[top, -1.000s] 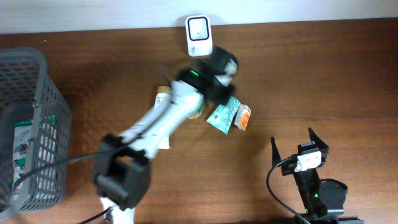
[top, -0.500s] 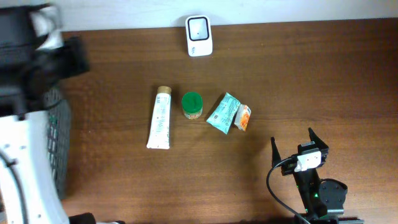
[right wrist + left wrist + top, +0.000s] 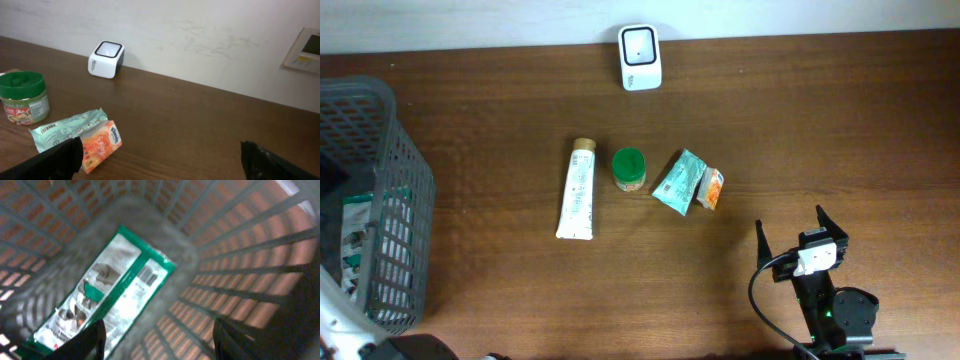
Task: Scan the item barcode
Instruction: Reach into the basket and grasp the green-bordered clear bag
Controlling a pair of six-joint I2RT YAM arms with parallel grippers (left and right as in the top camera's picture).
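The white barcode scanner [image 3: 640, 57] stands at the table's far edge, and the right wrist view also shows the scanner [image 3: 106, 59]. In the left wrist view a green-and-white packet [image 3: 107, 292] lies flat on the bottom of the grey basket [image 3: 235, 255], a barcode showing near its upper end. My left gripper [image 3: 160, 342] hangs open above the basket floor, its left finger over the packet's lower edge, holding nothing. My right gripper [image 3: 790, 225] rests open at the front right, and in its own view the right gripper [image 3: 160, 160] is empty.
The grey mesh basket [image 3: 390, 150] fills the left edge. Mid-table lie a toothpaste tube [image 3: 578, 190], a green-lidded jar [image 3: 629, 168], a teal packet [image 3: 678, 182] and an orange tissue pack [image 3: 711, 188]. A wall runs behind the scanner.
My left arm has swung from over the items mid-table to the left and up over the basket, leaving the overhead view almost entirely. The right arm has not moved.
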